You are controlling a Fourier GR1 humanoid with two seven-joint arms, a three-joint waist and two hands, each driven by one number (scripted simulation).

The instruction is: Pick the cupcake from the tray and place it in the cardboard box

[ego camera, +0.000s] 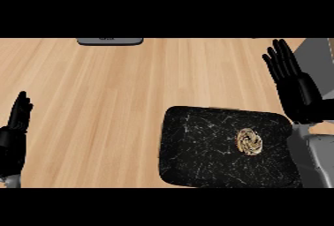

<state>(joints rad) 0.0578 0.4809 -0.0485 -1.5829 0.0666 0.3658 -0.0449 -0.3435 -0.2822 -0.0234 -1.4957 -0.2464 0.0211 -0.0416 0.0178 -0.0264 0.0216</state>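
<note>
Nothing done yet: swirl-topped cupcake (249,141) is sitting right of centre on the black marbled square tray (195,150). Right robot hand (294,84) is hovering wide open off the tray's far right corner; left robot hand (16,128) is resting open at counter edge. Cardboard box is partly showing at the top right edge.
</note>
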